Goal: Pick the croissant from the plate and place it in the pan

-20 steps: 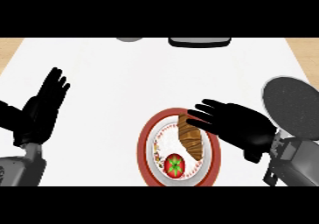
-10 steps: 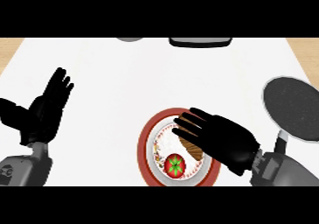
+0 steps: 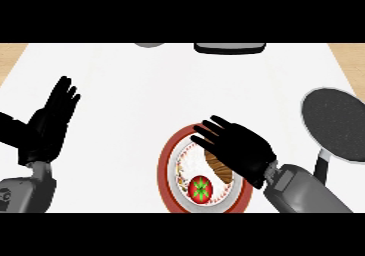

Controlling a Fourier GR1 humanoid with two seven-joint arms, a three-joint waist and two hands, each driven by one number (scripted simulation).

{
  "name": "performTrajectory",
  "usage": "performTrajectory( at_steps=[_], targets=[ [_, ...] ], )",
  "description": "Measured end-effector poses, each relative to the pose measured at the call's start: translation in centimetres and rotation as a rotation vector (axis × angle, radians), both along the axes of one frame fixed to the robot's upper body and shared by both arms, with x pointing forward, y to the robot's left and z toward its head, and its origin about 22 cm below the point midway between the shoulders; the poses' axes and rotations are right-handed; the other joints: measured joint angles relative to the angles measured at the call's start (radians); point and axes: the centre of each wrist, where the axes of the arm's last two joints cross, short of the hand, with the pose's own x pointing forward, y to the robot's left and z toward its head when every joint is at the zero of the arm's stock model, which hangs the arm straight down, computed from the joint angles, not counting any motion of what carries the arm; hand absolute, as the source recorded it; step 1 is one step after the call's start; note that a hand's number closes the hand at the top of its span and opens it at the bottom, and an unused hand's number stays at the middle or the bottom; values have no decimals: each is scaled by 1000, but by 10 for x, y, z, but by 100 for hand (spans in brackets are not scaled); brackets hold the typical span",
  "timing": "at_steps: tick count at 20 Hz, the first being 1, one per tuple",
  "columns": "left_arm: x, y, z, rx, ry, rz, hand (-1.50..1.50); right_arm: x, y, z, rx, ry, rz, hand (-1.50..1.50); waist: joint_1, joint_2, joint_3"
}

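The right hand has slid leftward over the plate, now covering only the upper part of the croissant.

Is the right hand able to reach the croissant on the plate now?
Probably yes: the right hand is spread open directly over the croissant on the plate, and nothing lies between them.

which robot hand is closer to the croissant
Right. The right robot hand is spread directly over the croissant on the plate, covering part of it. The left robot hand rests open far off at the view's left.
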Motion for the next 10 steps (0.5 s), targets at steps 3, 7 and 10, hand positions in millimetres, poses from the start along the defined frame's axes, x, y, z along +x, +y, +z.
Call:
performTrajectory(
  at_steps=[3, 7, 10],
  targets=[
    [1, 5, 0, -3, 6, 1, 0, 5, -1, -11, 3, 8, 3, -150, 0, 0, 0],
    [-3, 0, -3, -8, 4, -7, 0, 12, 9, -19, -14, 17, -2, -150, 1, 0, 0],
    [-3, -1, -1, -11, 7, -16, 0, 19, 14, -31, -33, 22, -5, -150, 2, 0, 0]
  ],
)
